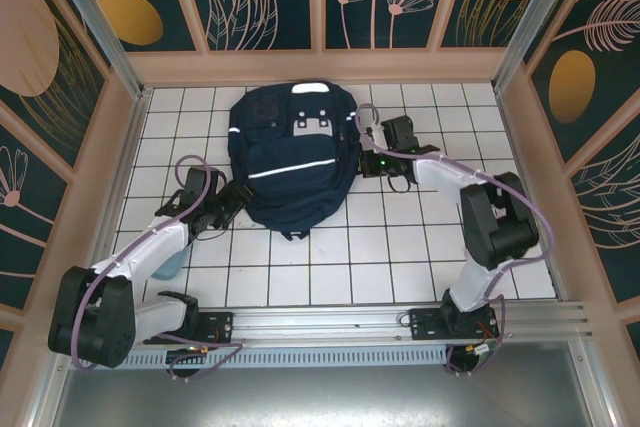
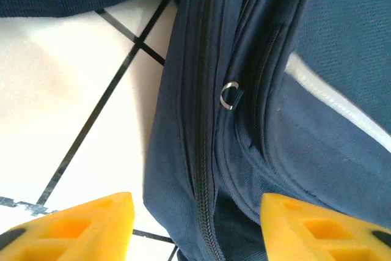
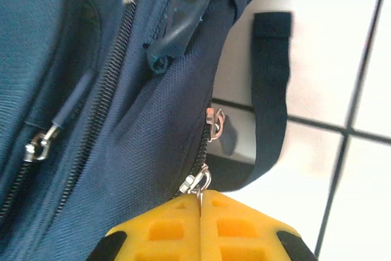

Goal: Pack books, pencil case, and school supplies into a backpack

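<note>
The dark navy backpack (image 1: 290,152) lies flat on the white tiled table, its white stripe across the front. My left gripper (image 1: 226,203) is at the pack's lower left side. It stands open, and its yellow fingers (image 2: 91,224) straddle the backpack's side zipper (image 2: 204,151) without touching it. My right gripper (image 1: 366,147) is at the pack's right side, shut on a metal zipper pull (image 3: 197,181) pinched between the yellow fingertips (image 3: 232,224). A second pull (image 3: 215,123) hangs just above it. The books, pencil case and school supplies are out of view.
A black strap (image 3: 272,90) lies on the tiles right of the pack. A small metal ring (image 2: 229,95) sits on the pack's side seam. A pale blue thing (image 1: 170,265) lies partly under the left arm. Wooden walls enclose the table.
</note>
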`<state>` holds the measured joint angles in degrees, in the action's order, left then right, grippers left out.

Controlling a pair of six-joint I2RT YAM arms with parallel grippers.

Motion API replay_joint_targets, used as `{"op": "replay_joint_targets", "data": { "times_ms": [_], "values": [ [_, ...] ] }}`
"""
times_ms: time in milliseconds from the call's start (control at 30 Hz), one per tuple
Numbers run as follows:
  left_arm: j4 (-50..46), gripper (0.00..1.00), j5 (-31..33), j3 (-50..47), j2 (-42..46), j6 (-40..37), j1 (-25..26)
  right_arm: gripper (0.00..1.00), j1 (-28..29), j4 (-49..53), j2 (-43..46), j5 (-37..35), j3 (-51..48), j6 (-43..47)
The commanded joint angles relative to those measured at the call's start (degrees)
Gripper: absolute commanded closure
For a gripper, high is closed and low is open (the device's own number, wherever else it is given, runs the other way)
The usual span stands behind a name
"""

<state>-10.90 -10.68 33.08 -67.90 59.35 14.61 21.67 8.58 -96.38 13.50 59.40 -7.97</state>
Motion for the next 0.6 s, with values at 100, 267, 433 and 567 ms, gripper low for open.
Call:
{"op": "replay_joint_targets", "data": {
  "times_ms": [100,267,433,567],
  "values": [
    [-4.89,0.29,-2.29,5.86,1.61,-5.46,-0.20,0.93,-1.81,7.02,13.27,-4.88,-7.84,-8.29],
    [-3.10,0.27,-4.19,8.49,-0.88,-8.88,-0.19,0.54,-1.81,12.24,13.73,-10.00,-3.14,-11.67],
    [-2.00,0.25,-5.04,10.46,-1.49,-12.11,-0.03,0.51,-0.12,10.22,9.20,-5.74,3.83,-15.00],
    [-1.15,0.24,-5.84,11.89,-2.60,-13.02,0.35,0.55,3.09,11.09,-1.08,-7.47,13.83,-16.72]
  ]
}}
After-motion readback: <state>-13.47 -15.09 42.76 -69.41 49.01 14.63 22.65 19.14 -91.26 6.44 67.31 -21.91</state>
